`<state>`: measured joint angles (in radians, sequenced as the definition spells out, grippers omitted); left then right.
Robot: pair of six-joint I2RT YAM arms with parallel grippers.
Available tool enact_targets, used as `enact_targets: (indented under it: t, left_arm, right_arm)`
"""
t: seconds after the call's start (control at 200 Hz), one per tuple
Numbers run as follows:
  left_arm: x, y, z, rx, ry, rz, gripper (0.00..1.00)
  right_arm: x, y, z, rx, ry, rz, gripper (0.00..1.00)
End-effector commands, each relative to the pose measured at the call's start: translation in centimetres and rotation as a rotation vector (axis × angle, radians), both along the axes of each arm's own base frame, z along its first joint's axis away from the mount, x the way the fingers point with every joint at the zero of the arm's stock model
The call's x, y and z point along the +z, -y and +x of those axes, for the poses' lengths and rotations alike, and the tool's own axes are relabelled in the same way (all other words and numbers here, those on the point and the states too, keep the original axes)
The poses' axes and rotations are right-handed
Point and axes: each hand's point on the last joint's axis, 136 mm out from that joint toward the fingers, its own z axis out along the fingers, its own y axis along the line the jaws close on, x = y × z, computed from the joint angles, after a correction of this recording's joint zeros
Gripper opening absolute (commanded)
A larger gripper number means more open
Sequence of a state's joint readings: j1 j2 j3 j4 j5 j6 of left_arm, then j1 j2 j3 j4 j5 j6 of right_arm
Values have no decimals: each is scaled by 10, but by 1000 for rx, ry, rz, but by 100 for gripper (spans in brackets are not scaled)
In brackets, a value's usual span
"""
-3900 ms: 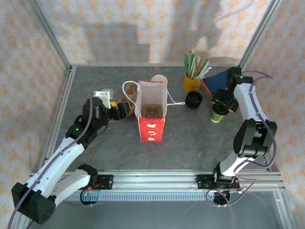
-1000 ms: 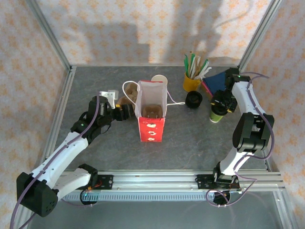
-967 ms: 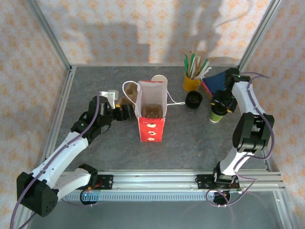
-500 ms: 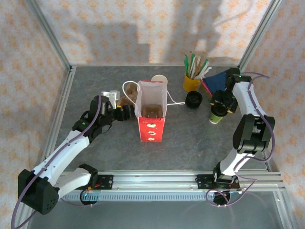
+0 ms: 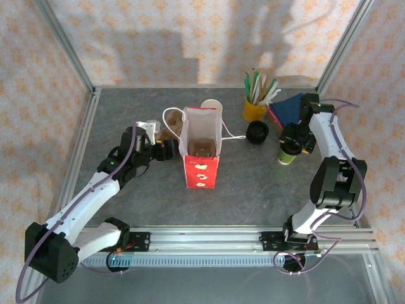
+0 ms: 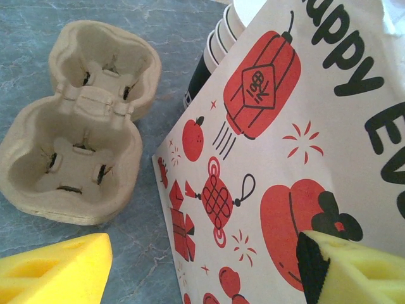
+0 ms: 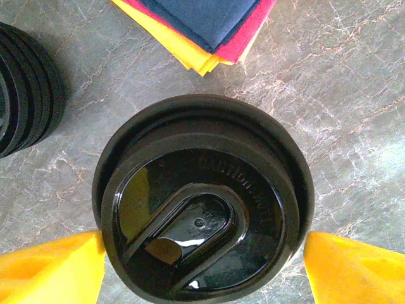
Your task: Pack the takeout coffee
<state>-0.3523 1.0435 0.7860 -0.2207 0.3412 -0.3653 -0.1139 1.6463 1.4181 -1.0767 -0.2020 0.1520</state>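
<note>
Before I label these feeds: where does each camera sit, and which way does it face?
Top: above and behind, looking down at the table; left arm, right arm show.
Left wrist: faces the bag's side and cardboard tray; yellow fingertips below.
Right wrist: looks down on the black lid; its fingertips flank it.
Shared: top and right wrist both show cup, napkins.

Likely robot lab cell: aluminium frame [image 5: 66,45], patterned backdrop walls [image 5: 190,31], base rail [image 5: 209,237].

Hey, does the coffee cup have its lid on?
Yes, a black lid with a sip opening sits on the takeout coffee.
</note>
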Motion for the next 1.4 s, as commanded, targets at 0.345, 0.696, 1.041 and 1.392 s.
enact_targets:
  t: [0.345, 0.696, 1.041, 1.392]
  left_arm:
    - [15, 3, 4, -15, 23, -26, 78]
    - [15, 5, 4, -23, 20, -34, 78]
    - [15, 6, 4, -29, 19, -35, 78]
    - [14, 7, 4, -32, 16, -34, 78]
  right_arm:
    - [-10, 1, -2, 16, -37, -20, 77]
    - [-31, -1, -7, 8, -106, -31, 80]
    - [-33, -13, 8, -4, -78, -7, 79]
    - [-12, -17, 21, -24, -1, 24, 84]
